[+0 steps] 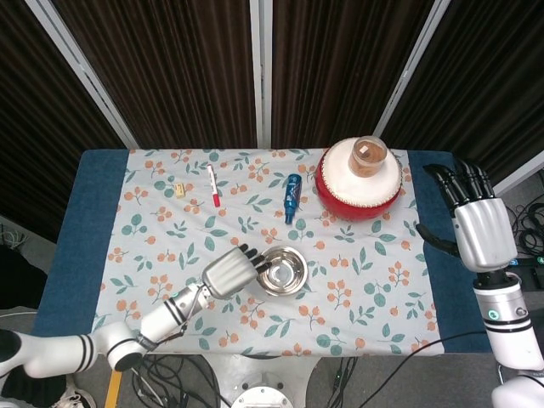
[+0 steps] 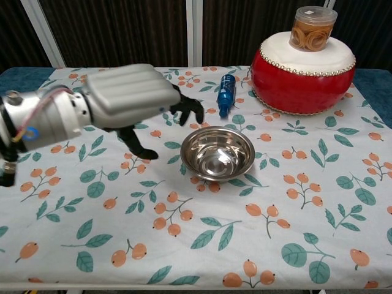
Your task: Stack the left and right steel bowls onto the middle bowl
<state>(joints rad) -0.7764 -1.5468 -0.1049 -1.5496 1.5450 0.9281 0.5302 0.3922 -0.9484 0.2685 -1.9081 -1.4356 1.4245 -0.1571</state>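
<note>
Judging by the nested bowls (image 2: 218, 153) mid-tabletop (image 2: 343, 202), your stacking looks finished; your left hand (image 2: 131, 98), fingers spread and empty, just needs clearing away, like the empty, spread right hand (image 1: 476, 223).

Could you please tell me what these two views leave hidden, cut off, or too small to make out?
- Steel bowls: both views show one rim; how many are nested is unclear.
- Right hand: outside the chest view's frame.
- Blue bottle label: too small in both.
</note>
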